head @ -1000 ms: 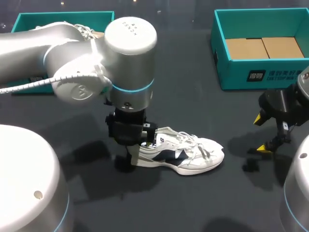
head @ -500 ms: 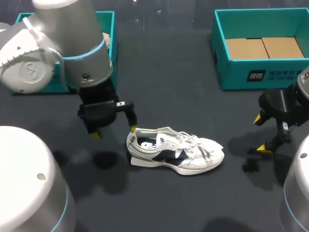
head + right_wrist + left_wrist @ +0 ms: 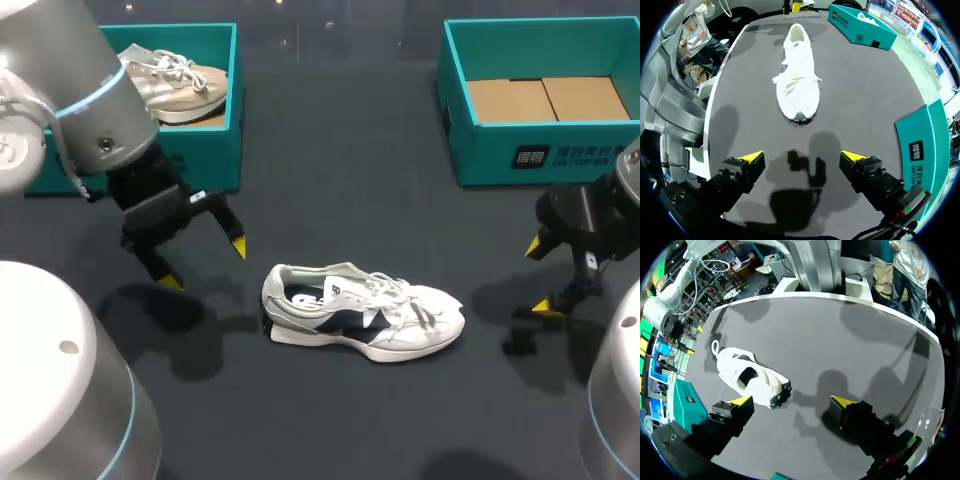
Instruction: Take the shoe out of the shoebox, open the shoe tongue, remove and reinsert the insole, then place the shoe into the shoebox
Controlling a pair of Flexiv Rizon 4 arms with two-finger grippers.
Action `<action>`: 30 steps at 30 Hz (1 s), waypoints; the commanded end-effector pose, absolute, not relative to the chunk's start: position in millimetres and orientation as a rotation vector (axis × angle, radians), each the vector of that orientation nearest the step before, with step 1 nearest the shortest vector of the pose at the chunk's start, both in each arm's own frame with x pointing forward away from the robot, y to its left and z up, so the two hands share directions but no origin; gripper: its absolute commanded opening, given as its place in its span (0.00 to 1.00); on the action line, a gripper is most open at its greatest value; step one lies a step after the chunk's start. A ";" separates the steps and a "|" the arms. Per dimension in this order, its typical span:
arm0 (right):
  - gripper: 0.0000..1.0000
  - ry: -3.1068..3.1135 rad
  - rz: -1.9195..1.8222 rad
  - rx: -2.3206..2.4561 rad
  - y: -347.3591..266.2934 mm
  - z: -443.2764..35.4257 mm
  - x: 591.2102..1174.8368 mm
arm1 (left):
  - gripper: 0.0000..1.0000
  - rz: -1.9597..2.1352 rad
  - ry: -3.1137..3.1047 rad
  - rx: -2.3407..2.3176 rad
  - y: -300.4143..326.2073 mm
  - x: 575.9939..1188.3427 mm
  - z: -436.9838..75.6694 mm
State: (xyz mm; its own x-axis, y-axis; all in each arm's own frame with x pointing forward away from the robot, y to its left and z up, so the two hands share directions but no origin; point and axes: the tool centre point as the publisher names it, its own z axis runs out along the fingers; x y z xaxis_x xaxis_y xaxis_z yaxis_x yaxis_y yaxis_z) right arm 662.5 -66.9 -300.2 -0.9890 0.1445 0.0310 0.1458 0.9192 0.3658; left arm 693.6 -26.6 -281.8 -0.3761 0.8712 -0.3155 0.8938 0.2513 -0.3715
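My left end effector [image 3: 205, 265] has backed off the shoe [image 3: 365, 320], spread wide and empty, with the shoebox [image 3: 215, 150] just behind; my right end effector [image 3: 540, 277] gapes empty too.

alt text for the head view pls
A white and navy sneaker sits upright on the dark table, touched by neither gripper. The left gripper hangs open beyond its heel, the right gripper open beyond its toe. At the back, the teal left shoebox holds a beige shoe; the right shoebox holds none.
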 end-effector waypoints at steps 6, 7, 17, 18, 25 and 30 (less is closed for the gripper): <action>1.00 -3.078 -0.582 -0.235 -66.4 -300.5 660.8 | 1.00 -1.382 2.518 1.352 -19.5 701.6 -286.3; 1.00 -3.078 -0.582 -0.235 -66.4 -300.5 660.8 | 1.00 -1.375 2.543 1.251 -21.6 701.3 -292.8; 1.00 -3.078 -0.582 -0.235 -66.4 -300.5 660.8 | 1.00 -1.709 2.583 0.638 -17.7 684.4 -317.9; 1.00 -3.078 -0.582 -0.235 -66.4 -300.5 660.8 | 1.00 -1.671 2.595 0.609 -15.0 686.2 -316.5; 1.00 -3.078 -0.582 -0.235 -66.4 -300.5 660.8 | 1.00 -1.671 2.595 0.609 -15.0 686.2 -316.5; 1.00 -3.078 -0.582 -0.235 -66.4 -300.5 660.8 | 1.00 -1.646 2.581 0.536 -14.6 681.9 -329.9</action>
